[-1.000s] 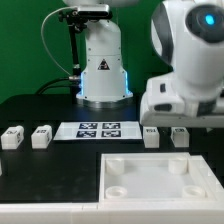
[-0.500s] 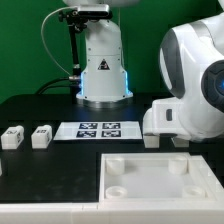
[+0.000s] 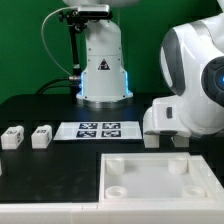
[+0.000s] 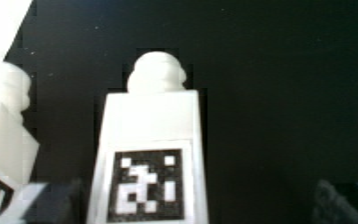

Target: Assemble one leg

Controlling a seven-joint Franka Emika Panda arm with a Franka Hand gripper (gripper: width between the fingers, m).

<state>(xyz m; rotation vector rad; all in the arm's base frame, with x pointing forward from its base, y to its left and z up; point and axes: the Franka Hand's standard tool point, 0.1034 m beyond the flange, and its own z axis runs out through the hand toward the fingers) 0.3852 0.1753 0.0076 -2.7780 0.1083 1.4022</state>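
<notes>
In the wrist view a white leg (image 4: 153,150) with a black-and-white tag lies on the black table between my gripper's (image 4: 197,205) two dark fingers. The jaws are open: one finger (image 4: 55,200) is close beside the leg and the other (image 4: 346,198) stands well off it. A second leg (image 4: 7,125) lies just beside the first. In the exterior view the arm's white hand (image 3: 180,118) hangs low over these two legs (image 3: 151,140), mostly hiding them. Two more legs (image 3: 12,137) (image 3: 41,136) lie at the exterior view's left.
The large flat white square piece with round corner sockets (image 3: 160,175) lies at the front right. The marker board (image 3: 97,129) lies in the middle in front of the robot base (image 3: 103,75).
Over the last second the arm has swung and come down over the two right-hand legs, covering them. In the last half second it has hardly moved.
</notes>
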